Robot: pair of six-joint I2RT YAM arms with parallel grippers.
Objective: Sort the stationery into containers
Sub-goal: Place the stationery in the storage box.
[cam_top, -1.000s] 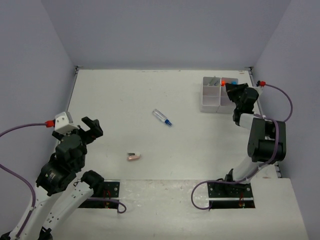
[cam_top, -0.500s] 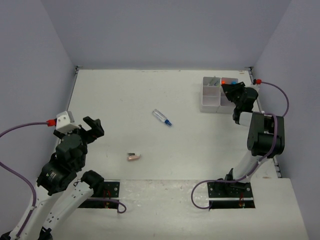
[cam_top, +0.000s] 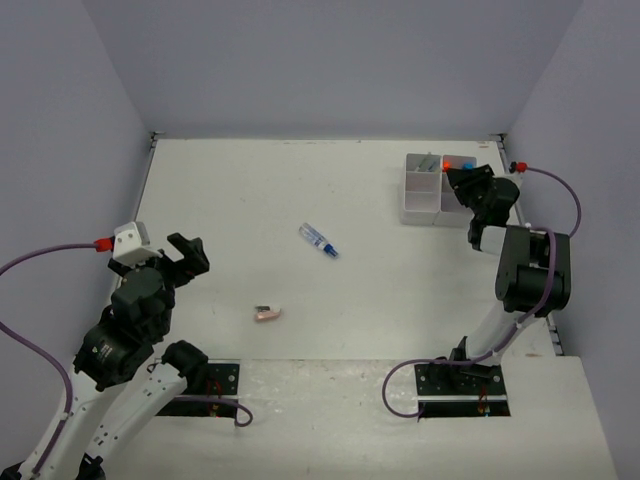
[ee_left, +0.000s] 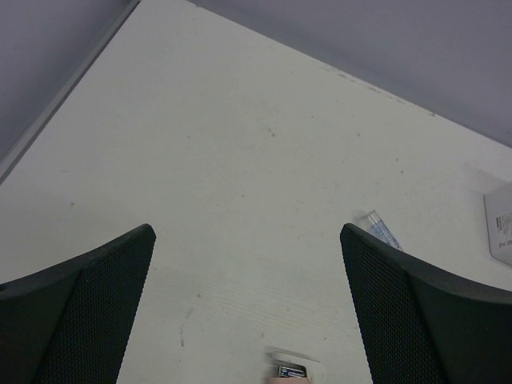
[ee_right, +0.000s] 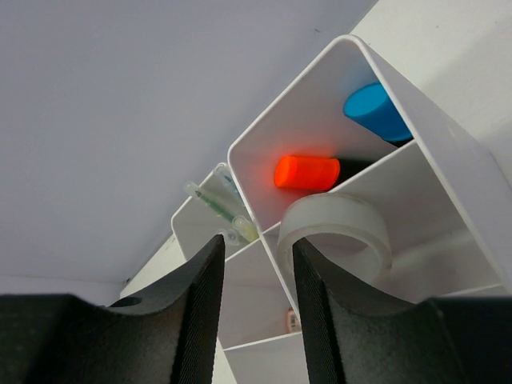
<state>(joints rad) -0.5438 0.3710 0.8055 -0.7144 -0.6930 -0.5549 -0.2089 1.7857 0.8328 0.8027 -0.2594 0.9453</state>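
Note:
The white organiser box (cam_top: 420, 192) stands at the far right. My right gripper (cam_top: 458, 180) hangs over it, slightly open and holding nothing. In the right wrist view a divider wall (ee_right: 264, 240) runs between its fingertips (ee_right: 258, 244), and a clear tape roll (ee_right: 340, 232) sits just beyond the tip of the right finger. Highlighters with orange (ee_right: 306, 171) and blue (ee_right: 376, 110) caps lie in one compartment, thin pens (ee_right: 216, 204) in another. A clear item with blue (cam_top: 318, 240) and a pink-copper piece (cam_top: 267, 314) lie on the table. My left gripper (cam_top: 182, 255) is open and empty, hovering to the left of the pink piece (ee_left: 292, 370).
The grey walls enclose the white table (cam_top: 260, 200) on three sides. The clear blue item also shows in the left wrist view (ee_left: 382, 230), beyond the right finger. A corner of the organiser (ee_left: 500, 228) shows at the right edge. A small pinkish piece (ee_right: 294, 320) lies in a near compartment.
My right gripper has opened slightly. The clear blue item on the table has moved a little to the left. The left arm has not moved.

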